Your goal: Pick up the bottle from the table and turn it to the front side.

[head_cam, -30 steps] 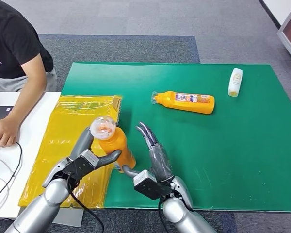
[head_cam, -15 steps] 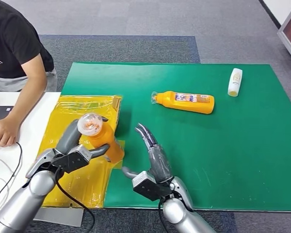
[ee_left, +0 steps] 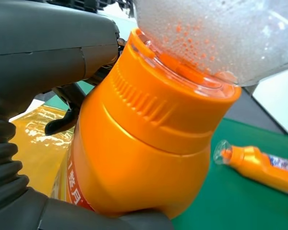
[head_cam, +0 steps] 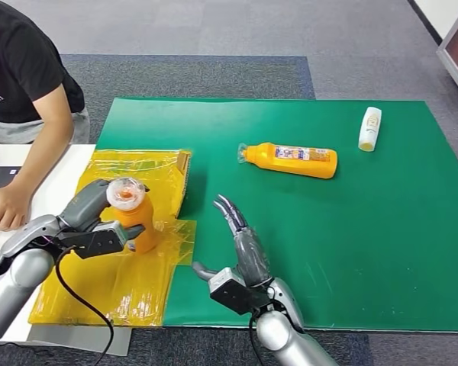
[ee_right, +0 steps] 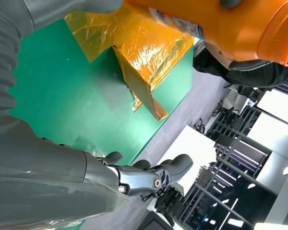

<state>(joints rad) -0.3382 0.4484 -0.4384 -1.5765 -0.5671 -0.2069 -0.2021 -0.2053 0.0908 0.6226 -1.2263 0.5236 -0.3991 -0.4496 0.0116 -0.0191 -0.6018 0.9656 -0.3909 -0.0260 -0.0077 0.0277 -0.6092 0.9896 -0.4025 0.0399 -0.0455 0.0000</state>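
Wide bare green mat (head_cam: 330, 252) lies right of the right hand (head_cam: 241, 255); farther back, a lying orange bottle (head_cam: 290, 161) and small white bottle (head_cam: 370, 128) block. The person's arm (head_cam: 25, 171) crowds the left.

Office-like test space; grey carpet tiles (head_cam: 215, 30); green mat (head_cam: 342, 229) on table; person (head_cam: 19, 69) alongside
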